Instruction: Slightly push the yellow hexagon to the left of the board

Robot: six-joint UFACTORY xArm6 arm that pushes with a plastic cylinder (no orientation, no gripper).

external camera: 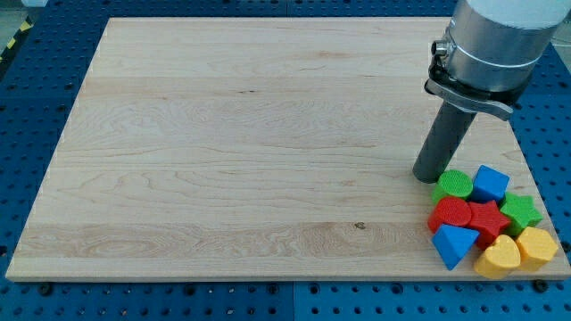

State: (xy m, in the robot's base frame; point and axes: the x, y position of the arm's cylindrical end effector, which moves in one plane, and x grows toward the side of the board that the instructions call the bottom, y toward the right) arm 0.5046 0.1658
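The arm is cut off by the view's top edge, so only its grey cylindrical housing [495, 36] and the dark rod below it show. My tip [432, 176] rests on the wooden board [232, 143], bare and grasping nothing, just beside the green cylinder [455, 185] on that block's left.

All the blocks crowd together in the board's bottom right corner, many touching or overlapping in the view, so several outlines are partly hidden. The blue cube [490, 183] sits right of the green cylinder. Below them lie the red cylinder [451, 212], the red star [488, 219] and the green star [521, 212], whose lower points are covered by neighbours. The blue triangle [452, 244] is at the cluster's lower left. The yellow hexagon [538, 245] is at the far right, near the board's right edge, well apart from my tip. Beside it on the left is a yellow heart-like block [499, 257], its shape hard to make out.

The board is pale wood with faint grain, lying on a blue perforated table [27, 107]. A yellow-and-black striped strip [12, 40] shows at the view's top left
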